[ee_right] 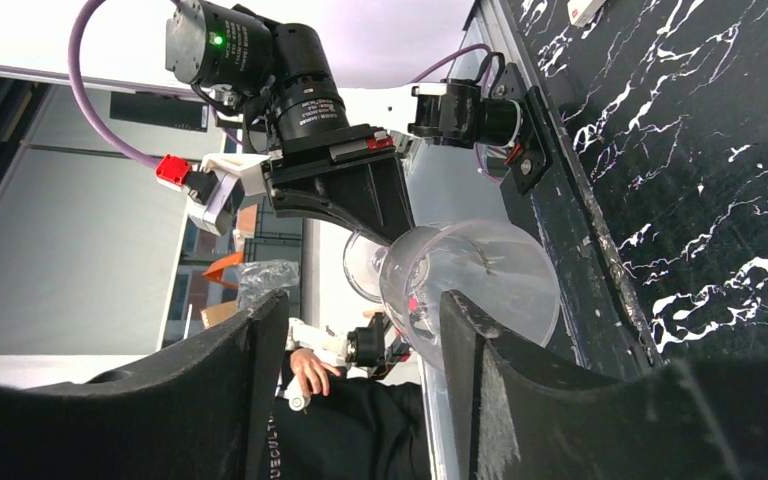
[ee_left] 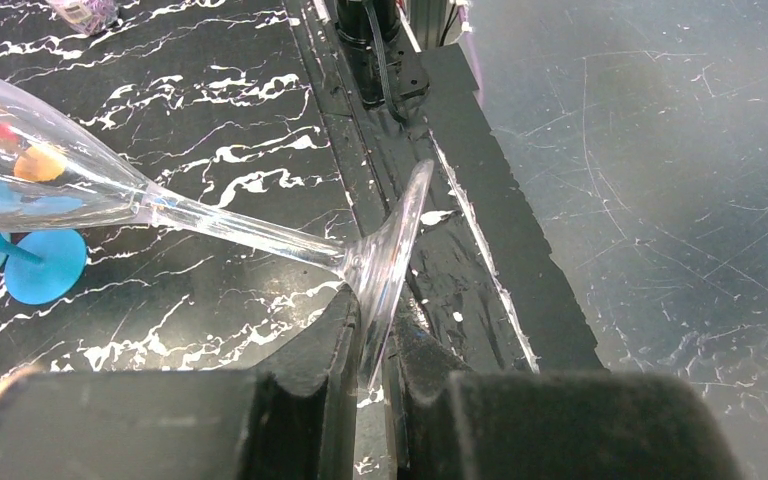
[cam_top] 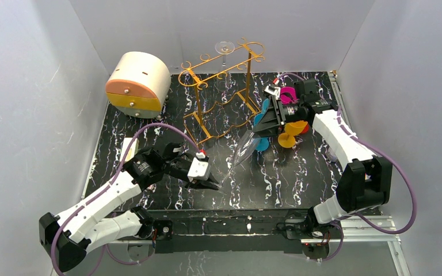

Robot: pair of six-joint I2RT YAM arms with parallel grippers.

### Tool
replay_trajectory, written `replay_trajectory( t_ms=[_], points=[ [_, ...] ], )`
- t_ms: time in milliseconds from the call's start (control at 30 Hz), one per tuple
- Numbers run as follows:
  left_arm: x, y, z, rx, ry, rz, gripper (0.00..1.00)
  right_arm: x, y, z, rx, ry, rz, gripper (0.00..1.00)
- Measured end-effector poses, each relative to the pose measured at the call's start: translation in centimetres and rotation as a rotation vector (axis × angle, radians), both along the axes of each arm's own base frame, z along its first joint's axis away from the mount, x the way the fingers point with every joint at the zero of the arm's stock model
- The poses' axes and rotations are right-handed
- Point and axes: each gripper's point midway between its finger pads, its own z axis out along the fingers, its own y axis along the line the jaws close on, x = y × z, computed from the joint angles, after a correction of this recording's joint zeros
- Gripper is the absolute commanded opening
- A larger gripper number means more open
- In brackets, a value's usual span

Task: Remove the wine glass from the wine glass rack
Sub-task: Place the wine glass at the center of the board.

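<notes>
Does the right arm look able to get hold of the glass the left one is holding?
Probably yes: the wine glass bowl lies between the right gripper's open jaws; the left gripper pinches only its foot.

We see the rack (cam_top: 221, 95) at the back of the table (cam_top: 299, 184). A round box (cam_top: 137, 84) sits to its left. A wine glass (cam_top: 243, 150) is in front of the rack, small cups (cam_top: 292, 137) on its right.

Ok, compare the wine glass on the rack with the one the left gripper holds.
The racked wine glass hangs upside down, foot up, on the rack; the held wine glass slants off it. The racked one is untouched; the left gripper pinches the held one's foot. Both are clear.
</notes>
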Motion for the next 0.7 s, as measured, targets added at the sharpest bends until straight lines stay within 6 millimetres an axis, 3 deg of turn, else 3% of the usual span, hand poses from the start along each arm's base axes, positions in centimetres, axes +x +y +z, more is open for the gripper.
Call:
replay_trajectory(
  t_ms=[700],
  points=[
    [0.4, 0.9, -0.1, 0.087, -0.114, -0.067, 0.00, -1.9, 1.0, 0.2, 0.021, 0.007, 0.077, 0.37]
  ],
)
